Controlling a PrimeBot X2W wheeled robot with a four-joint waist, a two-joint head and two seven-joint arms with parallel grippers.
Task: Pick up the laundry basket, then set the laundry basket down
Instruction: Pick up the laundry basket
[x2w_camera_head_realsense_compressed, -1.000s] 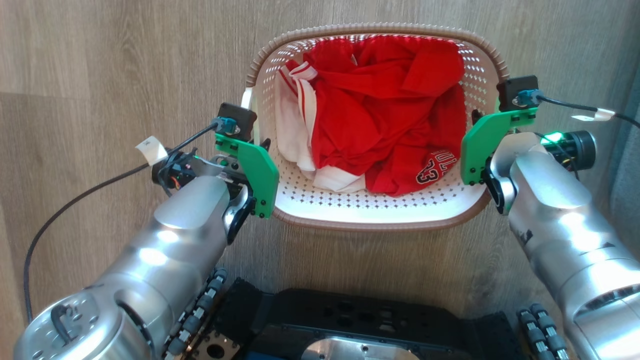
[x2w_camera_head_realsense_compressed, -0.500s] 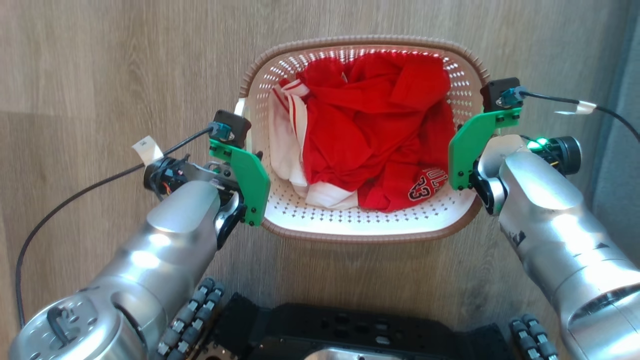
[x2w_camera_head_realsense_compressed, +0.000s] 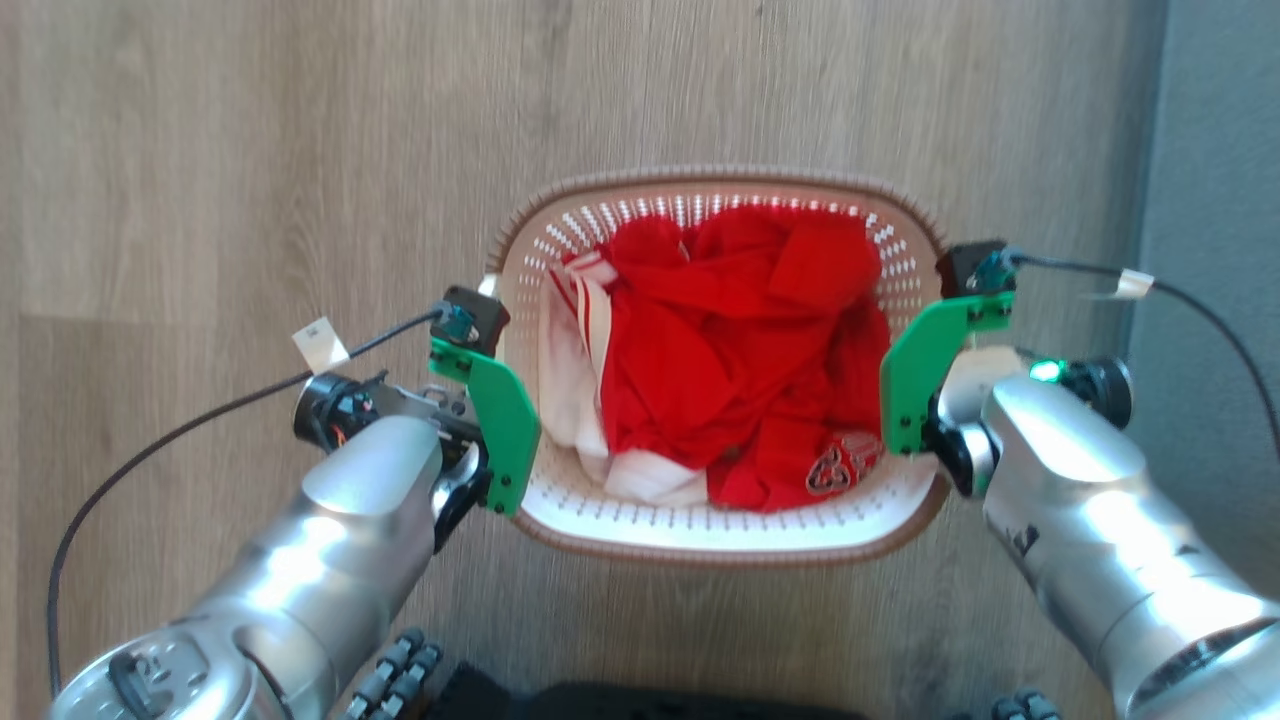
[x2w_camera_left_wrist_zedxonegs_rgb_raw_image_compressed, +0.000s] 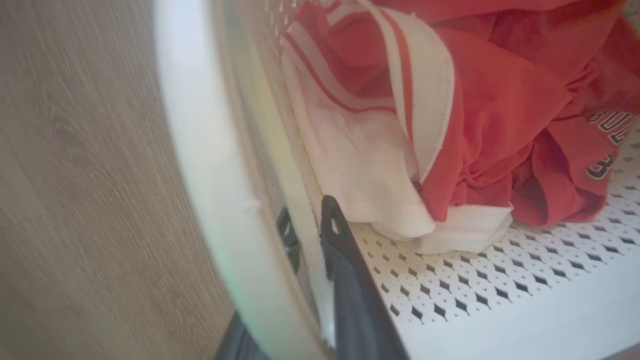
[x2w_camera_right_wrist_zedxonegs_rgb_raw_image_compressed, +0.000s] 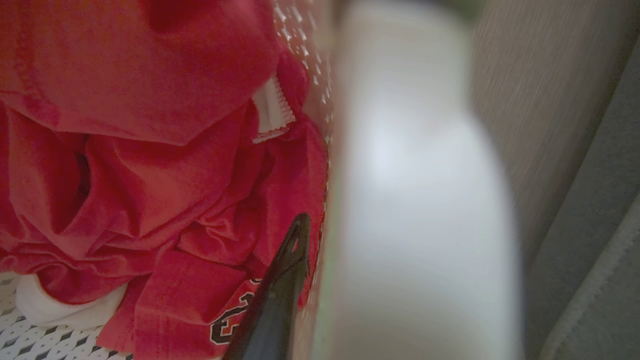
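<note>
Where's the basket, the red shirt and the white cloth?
laundry basket (x2w_camera_head_realsense_compressed: 720, 178), head view, far brown rim.
red shirt (x2w_camera_head_realsense_compressed: 700, 370), head view, middle of the bundle.
white cloth (x2w_camera_left_wrist_zedxonegs_rgb_raw_image_compressed: 370, 165), left wrist view, its flat middle.

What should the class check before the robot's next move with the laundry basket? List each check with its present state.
1. The left pincer clamps the laundry basket wall, a finger each side: ok.
2. The right pincer grip: one finger inside, the other hidden: cannot tell.
3. The red and white clothes lie below the rim: ok.
4. Basket resting on the wooden floor: cannot tell.
</note>
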